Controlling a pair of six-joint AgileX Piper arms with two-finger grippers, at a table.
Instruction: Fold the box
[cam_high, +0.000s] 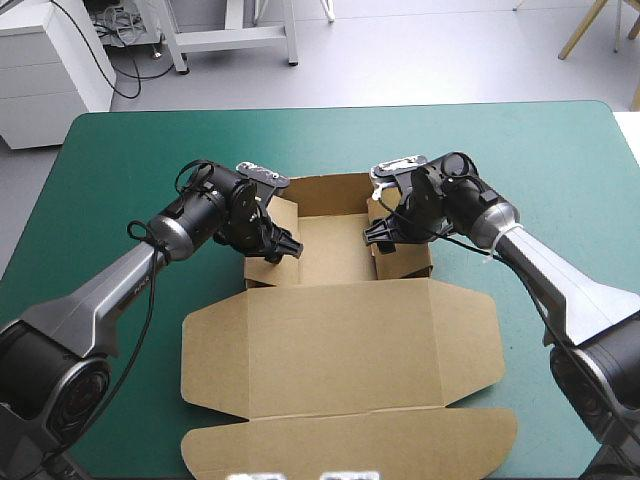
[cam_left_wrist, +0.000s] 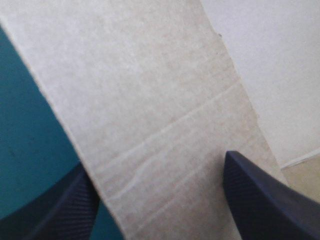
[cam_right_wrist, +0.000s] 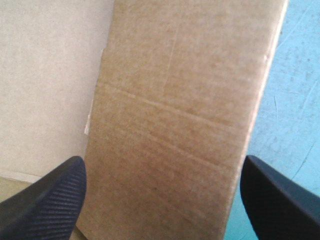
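The brown box (cam_high: 340, 360) lies on the teal-green cover, its lid spread flat toward the near edge and its far tray part partly raised. My left gripper (cam_high: 278, 243) is at the tray's left side wall (cam_left_wrist: 165, 125), open, its black fingers (cam_left_wrist: 260, 200) astride that wall. My right gripper (cam_high: 382, 228) stands open at the right side wall (cam_right_wrist: 175, 130), one finger (cam_right_wrist: 45, 200) on each side of the board. The back wall (cam_high: 330, 190) stands upright between the two grippers.
The teal-green cover (cam_high: 120, 180) shows bare around the box on the left, right and far sides. The lid's tuck flap (cam_high: 350, 445) reaches close to the table's near edge.
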